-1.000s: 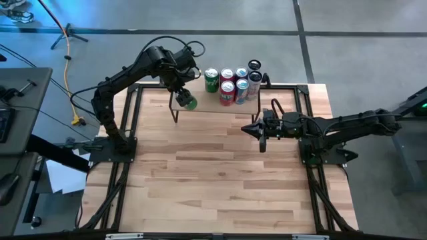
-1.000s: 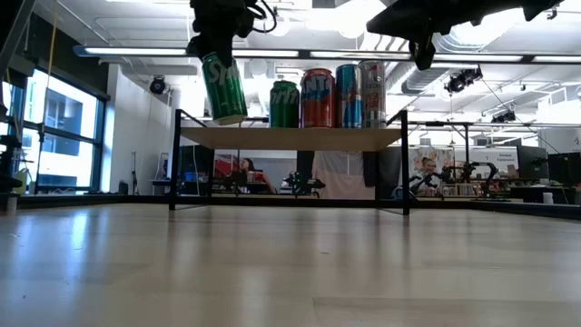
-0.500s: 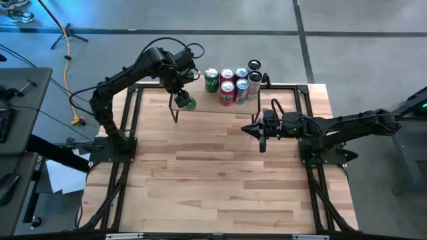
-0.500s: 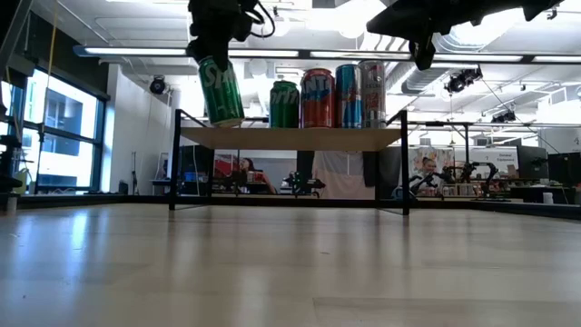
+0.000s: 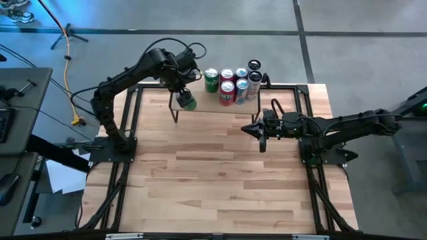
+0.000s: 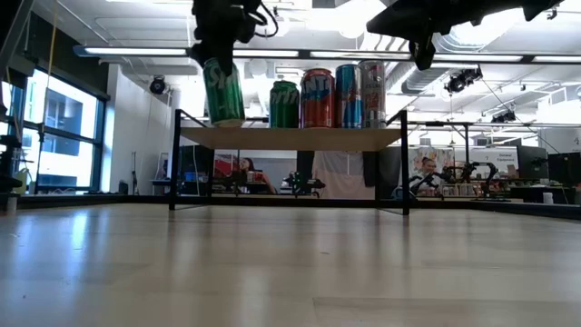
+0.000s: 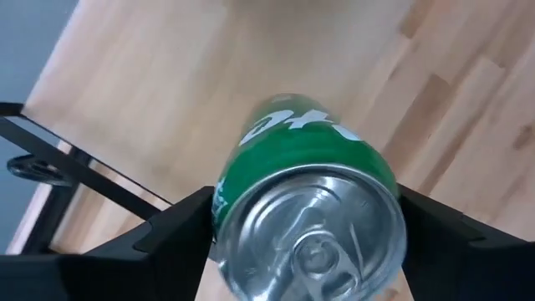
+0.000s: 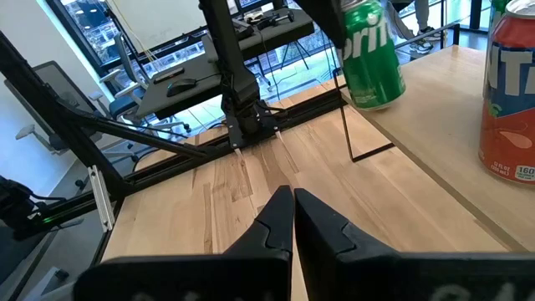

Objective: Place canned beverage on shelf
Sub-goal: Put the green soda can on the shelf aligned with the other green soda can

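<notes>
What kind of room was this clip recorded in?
Probably a robotics lab or workshop: exposed ceiling ducts and strip lights overhead, desks with equipment beyond the wooden table, and a tripod on the grey floor.

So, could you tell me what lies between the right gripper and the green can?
Only bare shelf board and tabletop separate the right gripper from the green can, seen in the right wrist view.

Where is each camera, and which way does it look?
High: overhead, facing down; both arms, shelf.
Low: tabletop height, facing across; left gripper with the green can.
Left wrist: on the left arm, facing down the can's top.
Right wrist: on the right arm; shut right gripper.
All share the green can.
</notes>
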You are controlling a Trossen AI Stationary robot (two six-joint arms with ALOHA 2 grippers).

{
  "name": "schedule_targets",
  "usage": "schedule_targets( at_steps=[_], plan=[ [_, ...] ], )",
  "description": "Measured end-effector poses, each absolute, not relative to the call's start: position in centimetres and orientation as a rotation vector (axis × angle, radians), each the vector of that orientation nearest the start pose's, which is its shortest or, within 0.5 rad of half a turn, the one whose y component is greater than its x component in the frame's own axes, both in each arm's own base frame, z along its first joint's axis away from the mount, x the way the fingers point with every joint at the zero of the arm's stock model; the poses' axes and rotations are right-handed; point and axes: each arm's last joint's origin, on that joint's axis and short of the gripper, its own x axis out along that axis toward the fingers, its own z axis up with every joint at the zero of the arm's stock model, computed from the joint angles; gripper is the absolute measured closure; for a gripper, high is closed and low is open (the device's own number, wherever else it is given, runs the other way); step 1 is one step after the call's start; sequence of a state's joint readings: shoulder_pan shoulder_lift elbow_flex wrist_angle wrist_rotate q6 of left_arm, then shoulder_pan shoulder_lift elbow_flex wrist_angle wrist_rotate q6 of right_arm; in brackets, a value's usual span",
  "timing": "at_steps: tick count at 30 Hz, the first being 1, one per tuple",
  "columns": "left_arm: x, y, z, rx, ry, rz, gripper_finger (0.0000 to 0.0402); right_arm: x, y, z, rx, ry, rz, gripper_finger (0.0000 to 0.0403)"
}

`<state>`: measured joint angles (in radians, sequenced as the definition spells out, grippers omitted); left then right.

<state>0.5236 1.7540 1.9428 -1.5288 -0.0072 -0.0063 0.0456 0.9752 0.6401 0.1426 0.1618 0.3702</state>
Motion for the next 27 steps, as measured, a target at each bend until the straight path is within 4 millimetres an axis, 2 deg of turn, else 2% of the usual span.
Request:
schedule_targets(
  at_steps=[7, 20, 27],
  plan=[
    [27.84, 16.16, 37.16, -0.343, 1.31, 0.464, 0.0093, 21.75, 0.53, 27.98, 0.349, 0.167, -0.15, 0.0403],
    [27.69, 16.25, 37.31, -0.332, 1.307, 0.539, 0.0091, 21.75, 0.53, 27.97, 0.39, 0.165, -0.154, 0.0403],
    [27.34, 15.87, 37.76, -0.374, 1.292, 0.494, 0.0091, 21.75, 0.53, 27.97, 0.39, 0.165, -0.153, 0.0403]
  ],
)
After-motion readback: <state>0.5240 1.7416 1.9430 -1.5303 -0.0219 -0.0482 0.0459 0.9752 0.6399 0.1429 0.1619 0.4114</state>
